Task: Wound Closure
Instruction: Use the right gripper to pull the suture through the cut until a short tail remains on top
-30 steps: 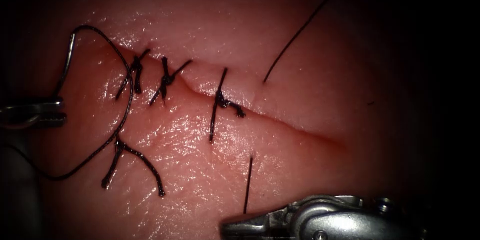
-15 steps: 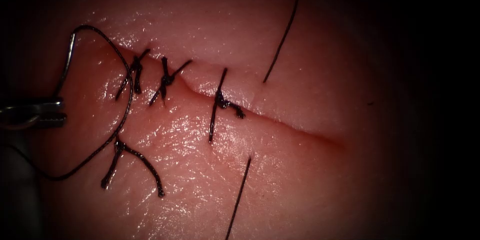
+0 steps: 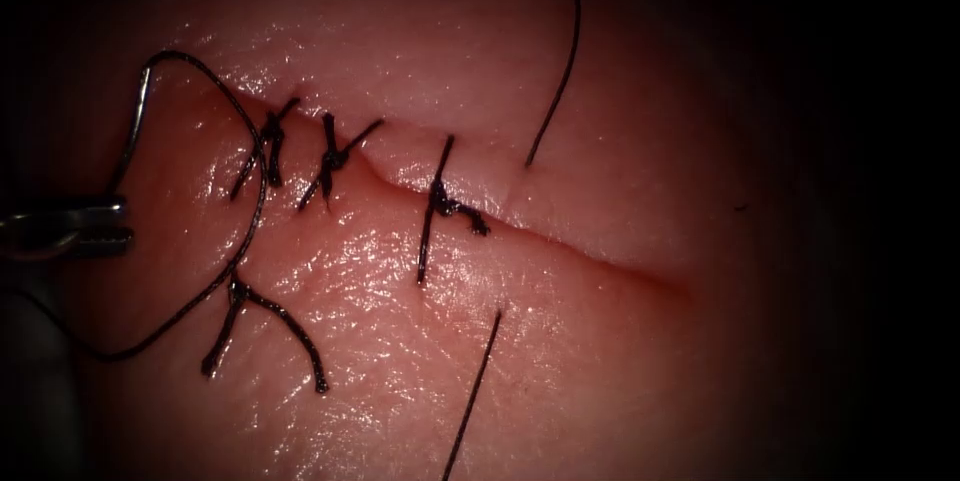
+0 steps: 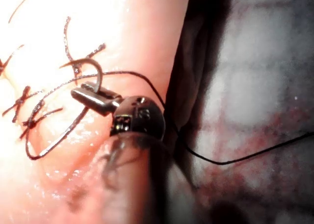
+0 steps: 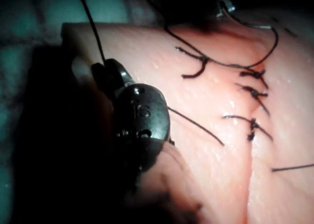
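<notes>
I counted one tissue (image 3: 640,371) with one cut (image 3: 600,256). Three knotted stitches (image 3: 335,156) crossed that cut. One loose forked scrap (image 3: 270,316) of thread lay left of it. There was one needle (image 3: 133,131), clear of the tissue, and one long thread (image 3: 565,71), which showed as two strands, one on each side of the cut. I had two tools: my left tool (image 3: 122,223) gripped the needle near its middle, and my right tool (image 5: 104,69) pinched the thread.
</notes>
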Controlling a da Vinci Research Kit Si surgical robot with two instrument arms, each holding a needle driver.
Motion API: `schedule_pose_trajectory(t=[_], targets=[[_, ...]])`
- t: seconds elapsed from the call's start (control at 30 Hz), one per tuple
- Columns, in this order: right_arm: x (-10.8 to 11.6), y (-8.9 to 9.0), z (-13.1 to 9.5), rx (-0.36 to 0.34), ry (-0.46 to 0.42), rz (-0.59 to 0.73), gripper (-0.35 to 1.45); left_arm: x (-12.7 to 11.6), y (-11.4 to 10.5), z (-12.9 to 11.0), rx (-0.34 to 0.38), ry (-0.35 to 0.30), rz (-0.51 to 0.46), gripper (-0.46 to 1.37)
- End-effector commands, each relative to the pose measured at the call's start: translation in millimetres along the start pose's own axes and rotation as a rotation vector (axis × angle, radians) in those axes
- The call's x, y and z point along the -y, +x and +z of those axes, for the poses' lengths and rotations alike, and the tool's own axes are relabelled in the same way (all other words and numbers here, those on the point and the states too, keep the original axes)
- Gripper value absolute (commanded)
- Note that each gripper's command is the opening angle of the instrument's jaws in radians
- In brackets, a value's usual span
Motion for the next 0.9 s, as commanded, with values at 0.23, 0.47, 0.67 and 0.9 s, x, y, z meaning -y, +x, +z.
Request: schedule_pose_trajectory(t=[0.23,0.47,0.67,0.9], targets=[[-2.8,0.9,-3.1,0.012,-0.158,0.052,1.43,-0.1,0.1,0.1,0.001,-0.008,0.006,-0.35],[-4.9,0.5,-6.7,0.012,-0.203,0.039,1.41,-0.1,0.1,0.1,0.0,-0.009,0.006,-0.35],[-6.6,-0.7,-9.3,0.008,-0.252,0.022,1.37,-0.1,0.1,0.1,0.0,-0.009,0.006,-0.35],[-8.3,-4.2,-11.2,0.041,-0.298,0.02,1.38,-0.1,0.1,0.1,-0.001,-0.009,0.006,-0.35]])
